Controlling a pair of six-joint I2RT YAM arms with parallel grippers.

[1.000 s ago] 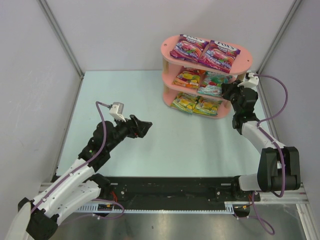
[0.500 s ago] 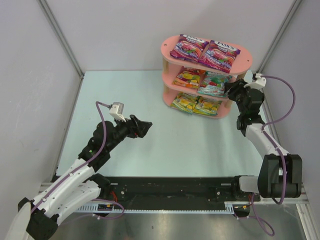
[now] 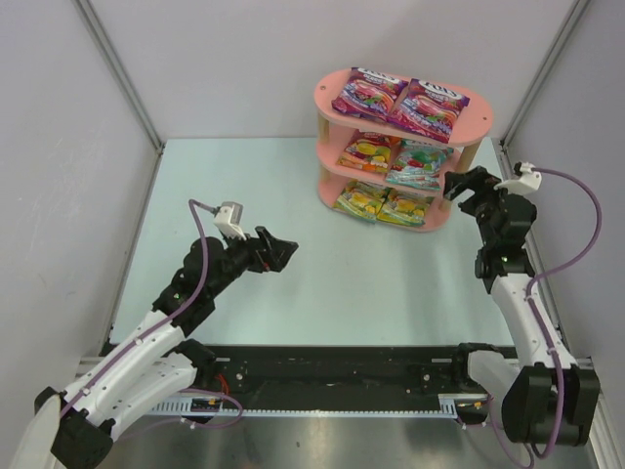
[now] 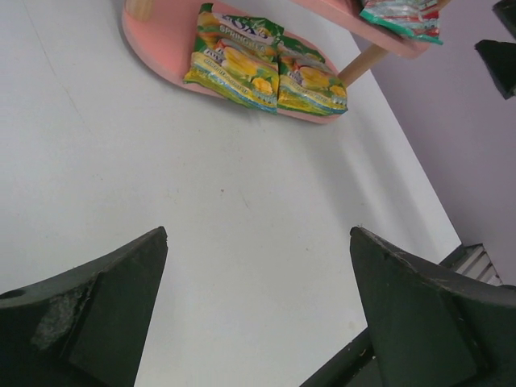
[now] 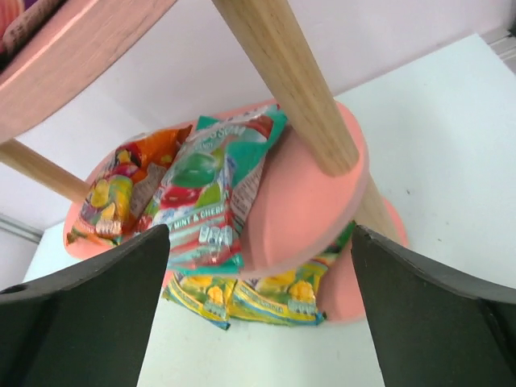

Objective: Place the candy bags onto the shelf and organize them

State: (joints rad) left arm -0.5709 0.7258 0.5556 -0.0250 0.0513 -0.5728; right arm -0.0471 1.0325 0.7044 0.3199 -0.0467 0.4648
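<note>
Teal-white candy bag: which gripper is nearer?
Right. The right gripper sits at the shelf's right end beside the teal-white bag; the left gripper hovers mid-table, far off.

The pink shelf stands at the back of the table, right of centre. Two purple candy bags lie flat, side by side, on its top board. A red-orange bag and a teal bag share the middle board. Two yellow-green bags lie on the bottom board.

Middle board hides much of the two yellow-green bags beneath it.
</note>
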